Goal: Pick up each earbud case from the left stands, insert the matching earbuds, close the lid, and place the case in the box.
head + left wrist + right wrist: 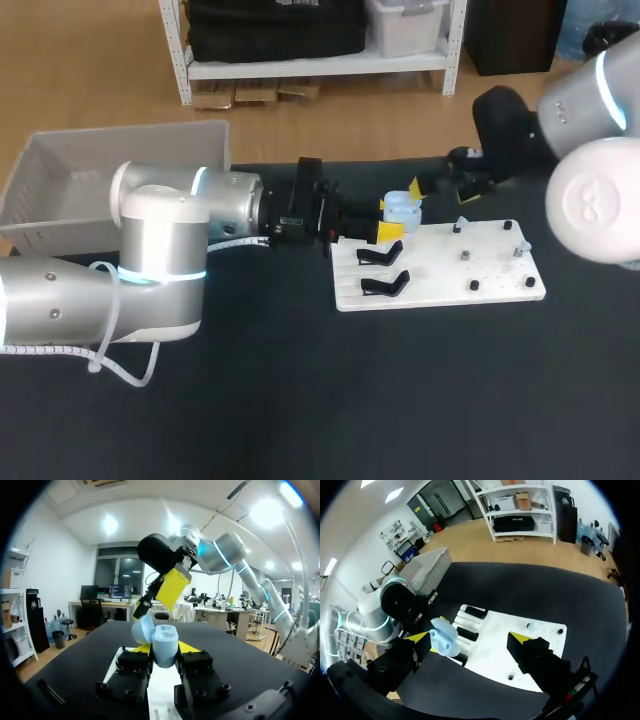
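Our left gripper (386, 218) pinches the pale blue earbud case (165, 647) low on its body, with both yellow tips pressed against its sides. It holds the case over the corner of the white board (500, 275), by the black stands (383, 256). The lid (142, 630) is tipped open. Our right gripper (469, 640) hangs with its fingers spread wide, one tip just beside the case, gripping nothing. We judge the case to be light, hard-shelled and smooth, so it is likely to slip or twist under a pinch, and the hinge looks like the weak spot. We would grip the body across its sides, clear of the lid, and press the lid shut gently
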`<state>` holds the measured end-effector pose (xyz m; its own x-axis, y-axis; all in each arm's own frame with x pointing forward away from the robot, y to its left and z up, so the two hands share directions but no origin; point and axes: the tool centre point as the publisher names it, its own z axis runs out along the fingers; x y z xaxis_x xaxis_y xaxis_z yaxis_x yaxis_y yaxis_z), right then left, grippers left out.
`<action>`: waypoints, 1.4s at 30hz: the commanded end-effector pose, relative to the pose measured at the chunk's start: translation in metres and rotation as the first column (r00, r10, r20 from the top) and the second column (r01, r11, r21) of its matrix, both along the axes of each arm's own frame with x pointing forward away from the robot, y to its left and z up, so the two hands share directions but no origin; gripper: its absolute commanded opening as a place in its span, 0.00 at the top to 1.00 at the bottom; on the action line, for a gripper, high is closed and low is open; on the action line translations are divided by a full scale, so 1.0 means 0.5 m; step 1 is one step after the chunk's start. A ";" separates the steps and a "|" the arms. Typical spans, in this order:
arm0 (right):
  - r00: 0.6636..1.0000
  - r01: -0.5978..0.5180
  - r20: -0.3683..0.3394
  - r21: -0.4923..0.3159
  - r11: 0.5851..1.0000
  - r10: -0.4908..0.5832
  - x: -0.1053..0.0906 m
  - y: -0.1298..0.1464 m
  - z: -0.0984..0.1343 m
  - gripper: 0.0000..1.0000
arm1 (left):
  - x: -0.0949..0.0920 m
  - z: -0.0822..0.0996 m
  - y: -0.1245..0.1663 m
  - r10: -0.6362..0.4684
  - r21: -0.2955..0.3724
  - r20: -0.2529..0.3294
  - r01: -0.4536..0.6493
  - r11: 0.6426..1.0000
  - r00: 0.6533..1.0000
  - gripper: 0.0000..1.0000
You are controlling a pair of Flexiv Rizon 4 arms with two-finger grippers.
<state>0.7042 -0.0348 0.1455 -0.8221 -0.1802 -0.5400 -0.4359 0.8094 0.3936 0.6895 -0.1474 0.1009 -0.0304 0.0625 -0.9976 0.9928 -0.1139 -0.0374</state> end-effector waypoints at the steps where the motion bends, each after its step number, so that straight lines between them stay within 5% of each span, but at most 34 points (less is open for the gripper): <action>1: 0.999 0.011 0.037 -0.071 0.997 -0.009 -0.028 -0.042 0.032 0.00 | 0.000 -0.003 0.007 0.011 -0.013 0.008 -0.011 1.000 1.000 1.00; 10: 1.000 0.019 0.025 -0.276 0.961 -0.013 -0.021 -0.140 0.003 0.00 | -0.005 -0.012 0.020 0.032 -0.026 0.024 -0.031 0.999 0.999 1.00; 21: 0.992 -0.041 -0.125 -0.472 0.880 -0.021 -0.018 -0.226 -0.101 0.00 | -0.007 -0.015 0.024 0.043 -0.023 0.048 -0.042 0.999 0.998 1.00; 33: 0.972 -0.170 -0.230 -0.523 0.835 0.054 -0.018 -0.277 -0.175 0.00 | -0.007 -0.015 0.024 0.043 -0.023 0.048 -0.042 0.999 0.998 1.00; 36: 0.968 -0.204 -0.238 -0.533 0.821 0.086 -0.018 -0.283 -0.183 0.15 | -0.007 -0.015 0.024 0.043 -0.023 0.048 -0.042 0.999 0.998 1.00; 42: 0.965 -0.238 -0.227 -0.545 0.804 0.131 -0.011 -0.288 -0.185 0.26 | -0.007 -0.015 0.024 0.043 -0.023 0.048 -0.042 0.999 0.998 1.00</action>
<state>0.6977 -0.1798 0.0536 -0.8129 -0.5621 -0.1525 -0.5660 0.8242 -0.0212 0.6880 -0.1351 0.0943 0.0134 0.0427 -0.9990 0.9969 -0.0787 0.0100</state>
